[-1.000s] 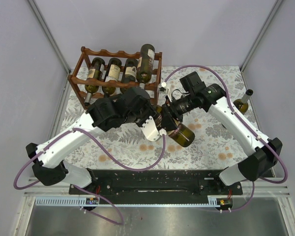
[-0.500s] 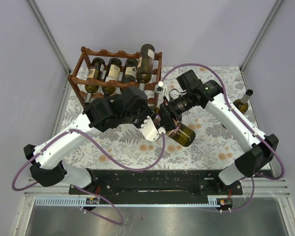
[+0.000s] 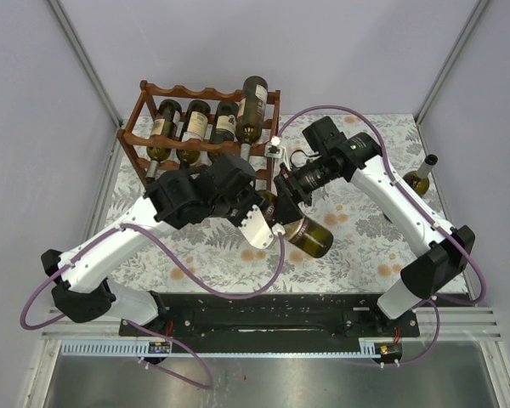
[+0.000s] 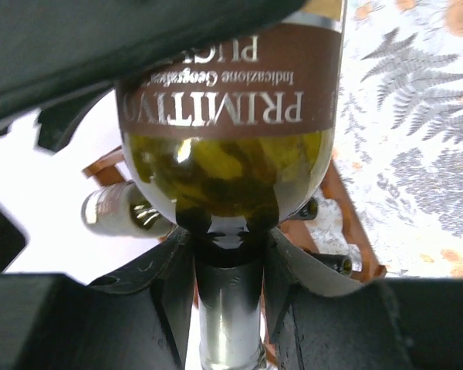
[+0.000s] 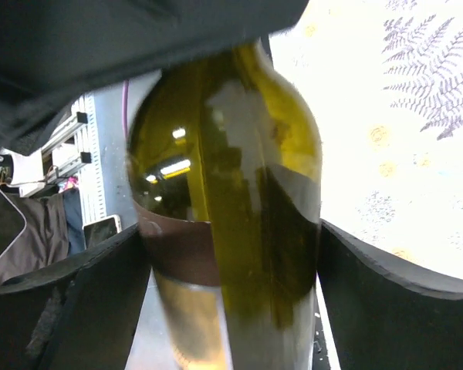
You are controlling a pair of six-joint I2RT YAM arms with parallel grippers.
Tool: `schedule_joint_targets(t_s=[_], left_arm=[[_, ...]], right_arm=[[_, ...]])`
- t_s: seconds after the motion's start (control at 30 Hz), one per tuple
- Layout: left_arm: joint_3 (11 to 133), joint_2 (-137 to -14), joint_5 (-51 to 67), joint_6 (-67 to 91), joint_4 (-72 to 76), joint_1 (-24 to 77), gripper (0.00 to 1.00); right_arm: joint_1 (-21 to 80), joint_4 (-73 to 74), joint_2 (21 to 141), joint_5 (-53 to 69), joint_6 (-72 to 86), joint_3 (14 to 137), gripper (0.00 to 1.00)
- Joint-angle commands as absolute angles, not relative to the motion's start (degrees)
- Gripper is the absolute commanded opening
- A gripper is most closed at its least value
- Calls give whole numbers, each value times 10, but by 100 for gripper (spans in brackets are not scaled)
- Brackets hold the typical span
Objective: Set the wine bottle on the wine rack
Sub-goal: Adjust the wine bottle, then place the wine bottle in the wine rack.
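Heads up, you're in a slightly sketchy spot here. The wine bottle (image 3: 308,234) is up off the tabletop (image 3: 357,246), lying roughly level between both arms, just in front of the wine rack (image 3: 206,92) and not on it yet. Your left gripper (image 4: 230,270) is clenched on the neck. Your right gripper (image 5: 231,262) straddles the fat part of the body with its jaws wide. The pads look right up against the glass, but I honestly can't tell if it's actually squeezing. That's my main worry: if the right side isn't carrying weight, everything hangs off a neck pinch. Smooth glass plus a heavy base means the bottle could swing down, twist in the fingers or slide out onto the tabletop. Second thing, both wrists are crammed together close to the rack front, where the racked bottles (image 3: 191,126) poke their necks out. A sloppy swing could clip those or shove the rack. The bottle at the right end (image 3: 253,106) sits higher than the others, so a bump there might roll it off. Also mind the spare bottle (image 3: 419,177) near your right arm's elbow when you reposition.
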State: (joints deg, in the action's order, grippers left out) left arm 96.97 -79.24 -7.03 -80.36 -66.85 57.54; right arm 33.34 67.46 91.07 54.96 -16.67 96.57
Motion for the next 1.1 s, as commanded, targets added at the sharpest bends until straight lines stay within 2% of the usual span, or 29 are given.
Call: schedule_joint_targets(t_s=[0.0, 0.43, 0.7, 1.07], left_arm=[[962, -787, -21, -795, -737, 591, 0], [943, -785, -18, -770, -723, 589, 0], [949, -774, -16, -721, -710, 573, 0], [936, -692, 121, -592, -643, 443, 0]], right_arm=[[323, 635, 911, 567, -164, 1012, 98], [323, 628, 905, 560, -163, 997, 99], [318, 585, 870, 469, -135, 1008, 99], [237, 516, 846, 390, -50, 1074, 99]])
